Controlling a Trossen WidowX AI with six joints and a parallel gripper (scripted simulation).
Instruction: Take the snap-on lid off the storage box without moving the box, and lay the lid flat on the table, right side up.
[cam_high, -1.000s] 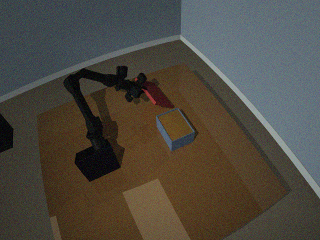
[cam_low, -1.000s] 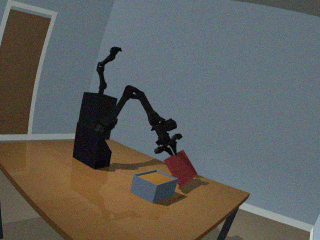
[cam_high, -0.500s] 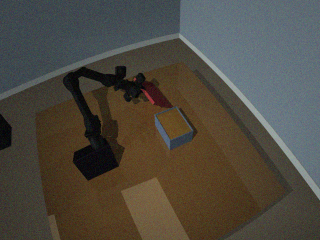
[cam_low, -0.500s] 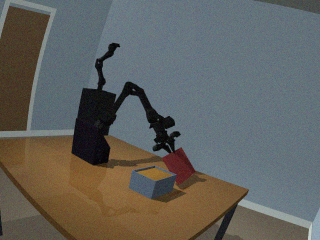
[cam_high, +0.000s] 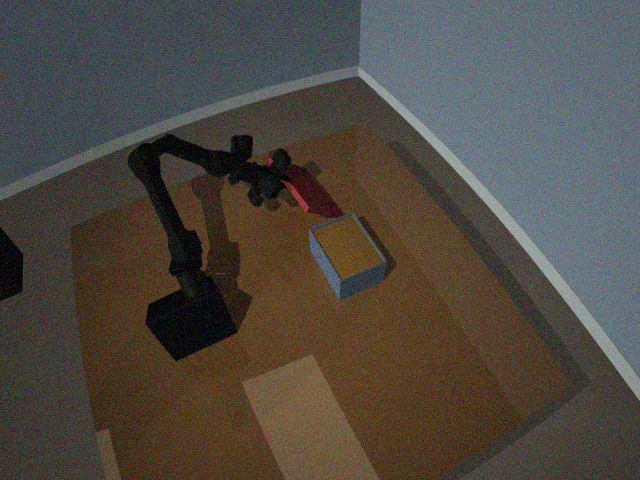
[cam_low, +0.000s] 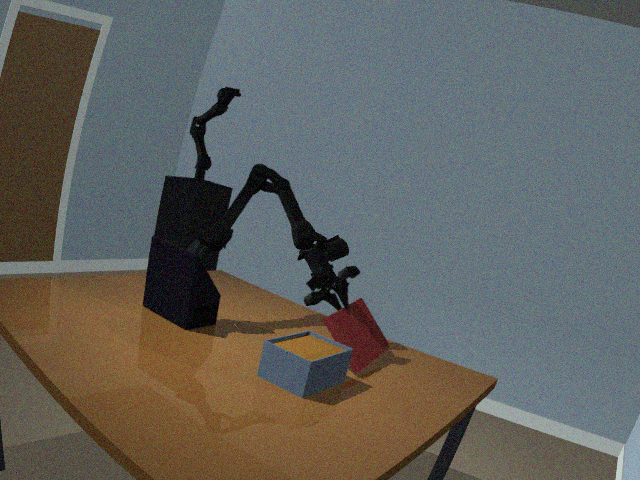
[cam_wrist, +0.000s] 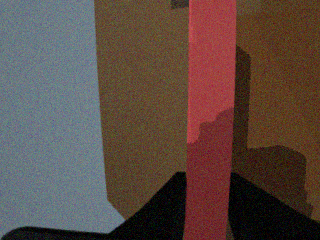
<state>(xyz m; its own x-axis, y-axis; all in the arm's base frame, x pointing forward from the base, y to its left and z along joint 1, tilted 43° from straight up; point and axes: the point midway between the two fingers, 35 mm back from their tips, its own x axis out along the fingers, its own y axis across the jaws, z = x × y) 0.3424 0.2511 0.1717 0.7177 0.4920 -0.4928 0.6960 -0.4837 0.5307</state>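
The red lid (cam_high: 315, 195) (cam_low: 356, 341) (cam_wrist: 212, 75) is off the box and tilted steeply, on edge, beside the box's far side. Its lower corner is at or just above the table; I cannot tell if it touches. My gripper (cam_high: 284, 179) (cam_low: 344, 308) (cam_wrist: 205, 181) is shut on the lid's upper edge, with one black finger on each side in the wrist view. The blue-grey storage box (cam_high: 362, 280) (cam_low: 284, 367) stands upright and open on the table (cam_high: 439, 356) (cam_low: 196, 423), with an orange-brown inside. The lid's lower end is close to the box's rim.
The table's far edge runs behind the arm and lid. A second arm on a black stand (cam_low: 193, 217) stands beyond the arm's base (cam_high: 191, 325) (cam_low: 178, 289). A pale rectangular patch (cam_high: 310, 418) lies on the near part of the table.
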